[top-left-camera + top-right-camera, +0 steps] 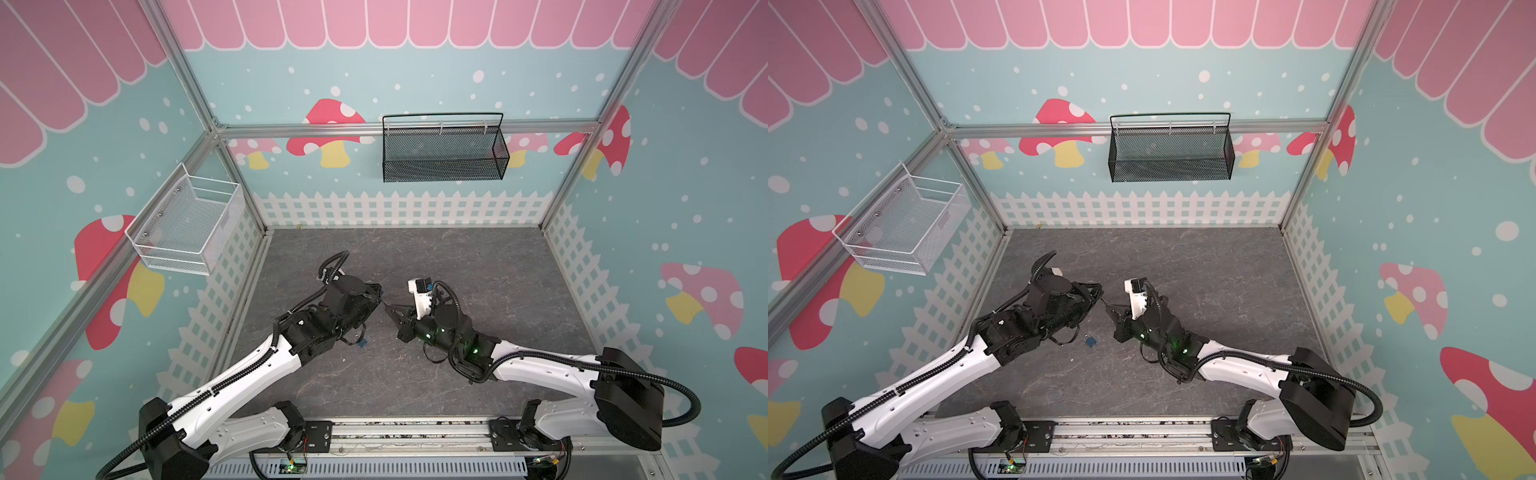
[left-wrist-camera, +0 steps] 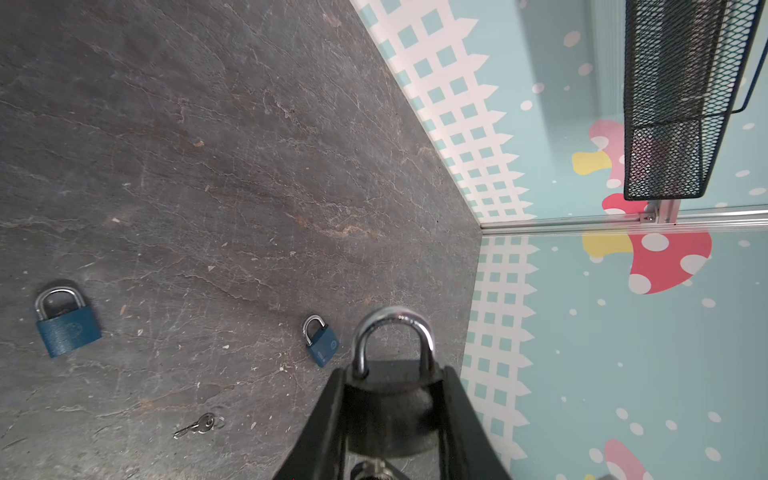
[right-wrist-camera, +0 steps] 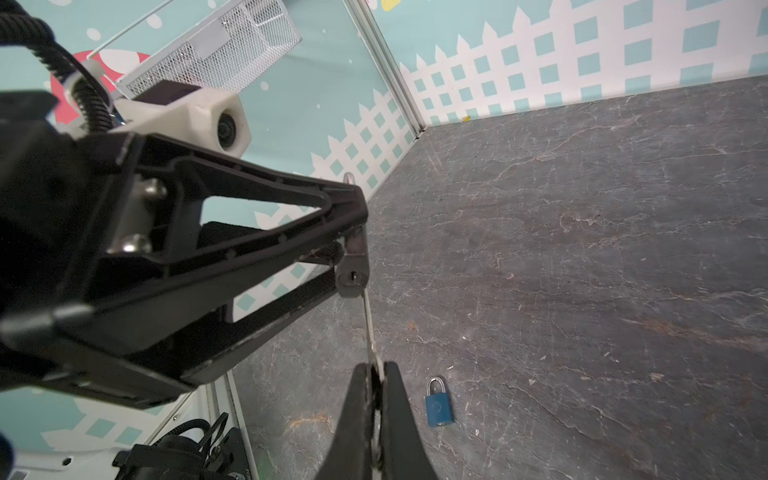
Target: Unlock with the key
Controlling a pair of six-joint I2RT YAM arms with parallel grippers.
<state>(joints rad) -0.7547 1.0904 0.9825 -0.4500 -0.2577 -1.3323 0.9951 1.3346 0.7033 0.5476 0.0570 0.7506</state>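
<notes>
So the dark padlock, chrome shackle and round keyhole underneath, sits clamped in the left gripper, jaws partly closed around its body, held up over mid-table. The right gripper is pinched tight on a thin silver key, tip right beside the keyhole, not in it. Both arms reach inward, fingertips nearly meeting. A blue padlock and a spare key lie on the scratchy grey stone-look table; a black mesh basket hangs on the back wall.

I see the left claw and the right claw meeting over the middle of the worktop. The padlock sits in the left one and the key in the right one, with the key's tip at the padlock's underside. A loose padlock lies before them, between the arms. A third padlock and a spare key lie on the worktop too.
</notes>
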